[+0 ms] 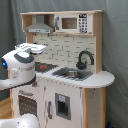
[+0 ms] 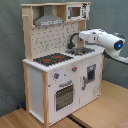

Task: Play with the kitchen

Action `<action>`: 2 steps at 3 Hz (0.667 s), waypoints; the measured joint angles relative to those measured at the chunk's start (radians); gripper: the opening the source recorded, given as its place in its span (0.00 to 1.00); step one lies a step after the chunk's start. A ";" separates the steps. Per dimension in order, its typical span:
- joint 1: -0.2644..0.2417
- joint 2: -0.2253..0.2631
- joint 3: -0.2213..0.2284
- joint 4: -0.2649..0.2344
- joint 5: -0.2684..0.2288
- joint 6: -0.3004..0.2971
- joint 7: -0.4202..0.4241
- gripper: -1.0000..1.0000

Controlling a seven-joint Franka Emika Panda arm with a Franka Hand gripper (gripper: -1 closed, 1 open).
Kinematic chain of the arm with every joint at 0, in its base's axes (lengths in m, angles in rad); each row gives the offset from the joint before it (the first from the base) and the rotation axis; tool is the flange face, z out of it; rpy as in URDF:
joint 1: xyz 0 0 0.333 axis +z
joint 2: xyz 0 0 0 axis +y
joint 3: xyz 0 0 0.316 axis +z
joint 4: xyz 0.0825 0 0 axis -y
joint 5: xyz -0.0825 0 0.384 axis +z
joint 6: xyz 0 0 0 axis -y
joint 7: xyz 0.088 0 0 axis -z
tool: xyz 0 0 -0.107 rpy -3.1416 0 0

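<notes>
The kitchen (image 1: 75, 97) (image 2: 50, 82) is a tall white and light-wood toy, seen in both exterior views. It has a black-red hob (image 1: 48, 66) (image 2: 52, 59), a grey sink (image 1: 72, 74) (image 2: 80, 50), a black tap (image 1: 85, 56) (image 2: 73, 39), an oven door (image 2: 63, 95), a hood (image 1: 40, 25) (image 2: 48, 20) and a microwave (image 1: 72, 22) (image 2: 75, 11). My white arm is held in front of the kitchen. The gripper (image 1: 44, 48) (image 2: 81, 35) hovers in front of the kitchen, well short of the tap, touching nothing that I can see.
A grey-green curtain (image 2: 10, 50) hangs behind the kitchen. The toy stands on light wooden boards (image 2: 100, 112). Another white part of the arm (image 1: 20, 122) fills the first exterior view's lower left corner.
</notes>
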 joint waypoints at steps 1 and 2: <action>-0.074 0.041 -0.003 0.049 0.000 0.032 -0.016 1.00; -0.143 0.088 -0.004 0.113 0.000 0.044 -0.029 1.00</action>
